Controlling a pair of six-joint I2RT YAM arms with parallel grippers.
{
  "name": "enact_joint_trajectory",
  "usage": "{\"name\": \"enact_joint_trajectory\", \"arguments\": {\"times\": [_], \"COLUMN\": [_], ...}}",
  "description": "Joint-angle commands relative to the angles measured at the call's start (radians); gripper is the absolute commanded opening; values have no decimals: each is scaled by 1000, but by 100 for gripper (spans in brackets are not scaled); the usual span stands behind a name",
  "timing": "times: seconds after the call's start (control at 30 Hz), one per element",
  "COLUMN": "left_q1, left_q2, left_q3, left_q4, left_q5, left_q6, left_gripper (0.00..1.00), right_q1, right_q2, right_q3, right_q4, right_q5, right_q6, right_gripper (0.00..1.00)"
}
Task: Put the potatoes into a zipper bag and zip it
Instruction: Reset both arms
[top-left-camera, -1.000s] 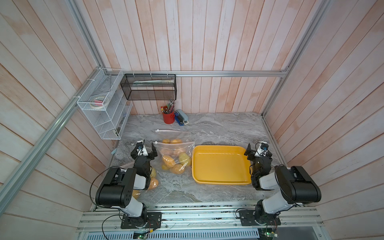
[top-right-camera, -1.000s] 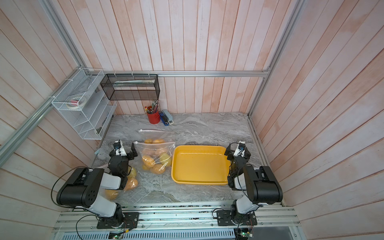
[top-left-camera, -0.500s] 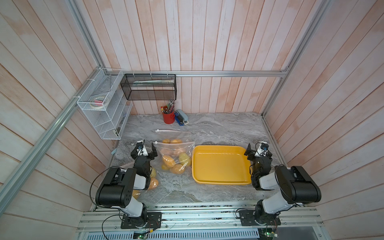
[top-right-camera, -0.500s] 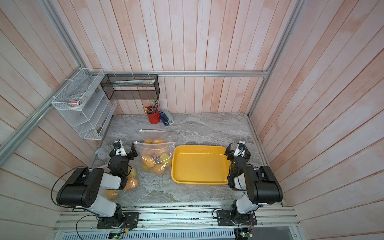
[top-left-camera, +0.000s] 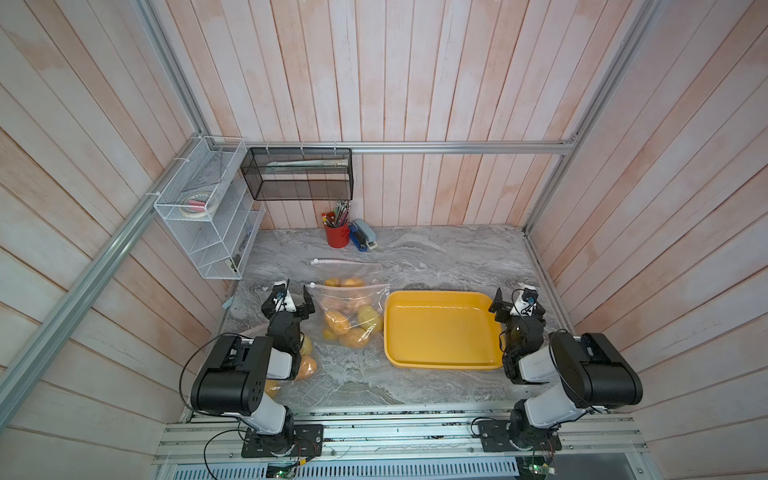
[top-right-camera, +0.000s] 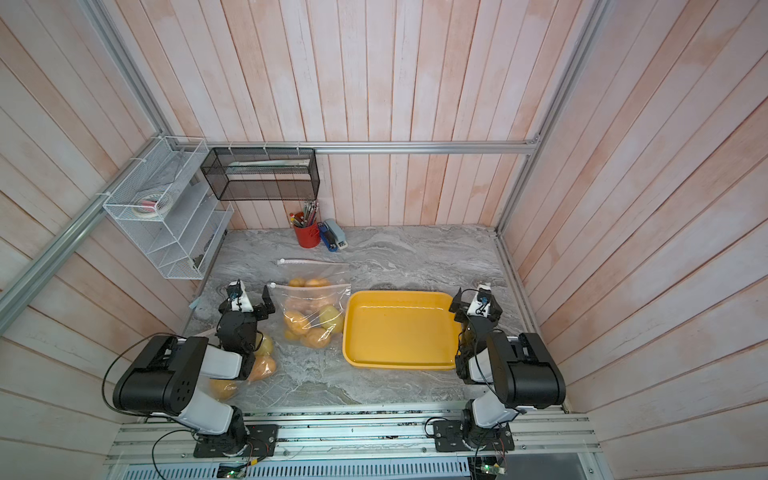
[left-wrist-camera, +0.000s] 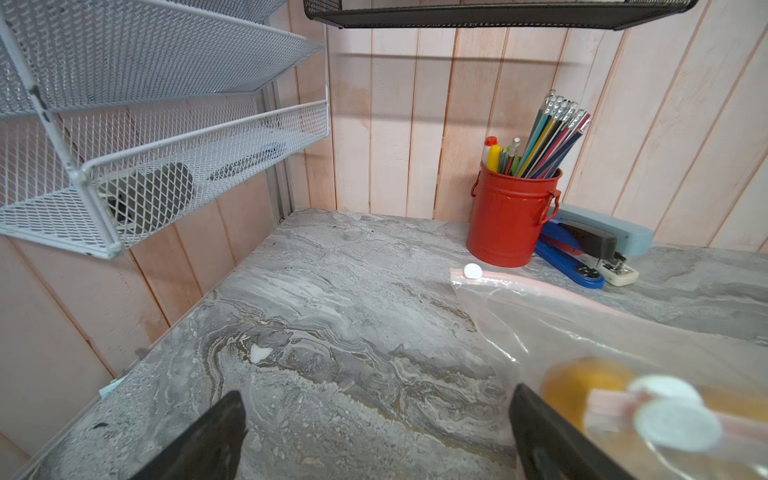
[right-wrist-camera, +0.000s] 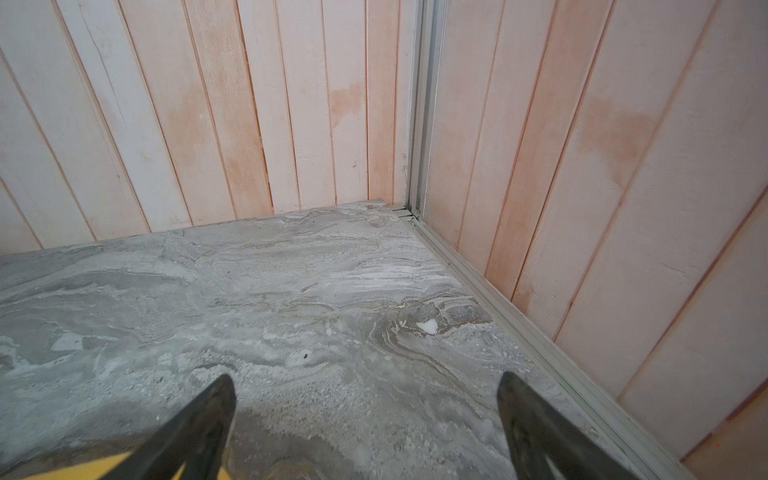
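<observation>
Pale plank walls close a grey marbled bench on three sides. The left pincer and right pincer both stand spread and empty, low over the bench at 9 and 3 o'clock of the work area.

Between them lies a clear bag holding several potatoes. An empty yellow tray sits just beside it at 3 o'clock. The white slider sits at the zip's 9 o'clock end, near the left pincer's inner finger. A rear bag lies at 12 o'clock. Other potatoes lie at 7 o'clock, partly under the left arm; whether they are bagged cannot be told.

Step in hand: with the tray bare, filling looks finished and zipping is either done or due, since the seal cannot be read. If it is open, the next move calls for one pincer to pin a bag corner while the other draws the slider toward 3 o'clock.

Open bench lies from 12 to 2 o'clock. The tray rim crowds the bag's 3 o'clock edge. A wire rack overhangs at 10 o'clock, and a red cup stands at 12.
</observation>
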Motion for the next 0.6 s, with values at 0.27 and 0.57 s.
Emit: {"name": "enact_joint_trajectory", "arguments": {"times": [0.27, 0.57], "left_q1": [5, 5], "left_q2": [7, 7], "left_q3": [8, 8], "left_q4": [3, 3], "left_q5": [15, 14], "left_q6": [10, 9], "left_gripper": [100, 100], "right_q1": [-25, -22], "right_q2": [-31, 7], "right_q3": [149, 132], "right_q4": [-255, -158], "right_q5": [-95, -132], "right_q6": [8, -18], "right_gripper": [98, 98]}}
